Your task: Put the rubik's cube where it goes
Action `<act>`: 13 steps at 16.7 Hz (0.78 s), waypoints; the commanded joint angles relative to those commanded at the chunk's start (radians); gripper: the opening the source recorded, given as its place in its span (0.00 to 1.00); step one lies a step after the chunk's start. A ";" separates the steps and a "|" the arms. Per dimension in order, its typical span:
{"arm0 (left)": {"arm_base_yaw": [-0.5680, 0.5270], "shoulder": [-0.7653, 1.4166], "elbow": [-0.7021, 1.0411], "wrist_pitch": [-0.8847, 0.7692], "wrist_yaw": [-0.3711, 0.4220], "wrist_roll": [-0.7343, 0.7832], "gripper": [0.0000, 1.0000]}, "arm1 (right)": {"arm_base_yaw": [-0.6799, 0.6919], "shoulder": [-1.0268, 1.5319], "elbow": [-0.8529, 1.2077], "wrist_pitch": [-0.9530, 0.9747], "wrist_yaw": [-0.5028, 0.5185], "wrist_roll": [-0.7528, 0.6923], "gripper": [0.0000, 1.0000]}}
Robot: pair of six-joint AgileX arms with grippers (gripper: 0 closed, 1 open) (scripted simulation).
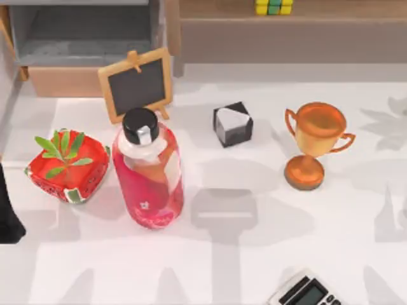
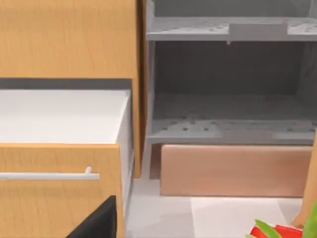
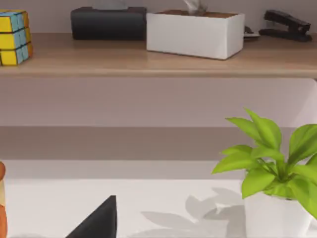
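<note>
Rubik's cube (image 1: 274,7): on the wooden shelf (image 1: 331,9) at 12 o'clock of the top view, upright, well apart from the table (image 1: 254,267) objects.
Black cube (image 1: 233,124): on the table, between bottle (image 1: 148,168) and trophy (image 1: 313,145).
Left arm: 9 o'clock edge; finger spread cannot be told.
Right arm: finger spread cannot be told.

1. The bottle (image 1: 148,168), red planter (image 1: 67,165) and chalkboard (image 1: 137,84) crowd the table's left.
2. Open lanes flank the black cube (image 1: 233,124) and trophy (image 1: 314,145).
3. The front middle lies bare beside the calculator (image 1: 305,291).
</note>
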State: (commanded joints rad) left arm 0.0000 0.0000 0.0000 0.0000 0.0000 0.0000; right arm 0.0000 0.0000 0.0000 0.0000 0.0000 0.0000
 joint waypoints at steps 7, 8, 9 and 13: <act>-0.052 0.151 0.102 0.033 -0.063 -0.008 1.00 | 0.000 0.000 0.000 0.000 0.000 0.000 1.00; -0.073 0.213 0.144 0.048 -0.088 -0.010 1.00 | 0.000 0.000 0.000 0.000 0.000 0.000 1.00; -0.095 0.287 0.194 0.067 -0.116 -0.012 1.00 | 0.000 0.000 0.000 0.000 0.000 0.000 1.00; -0.206 0.678 0.446 0.172 -0.252 -0.017 1.00 | 0.000 0.000 0.000 0.000 0.000 0.000 1.00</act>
State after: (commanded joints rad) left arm -0.2057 0.6777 0.4460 0.1723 -0.2518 -0.0172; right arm 0.0000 0.0000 0.0000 0.0000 0.0000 0.0000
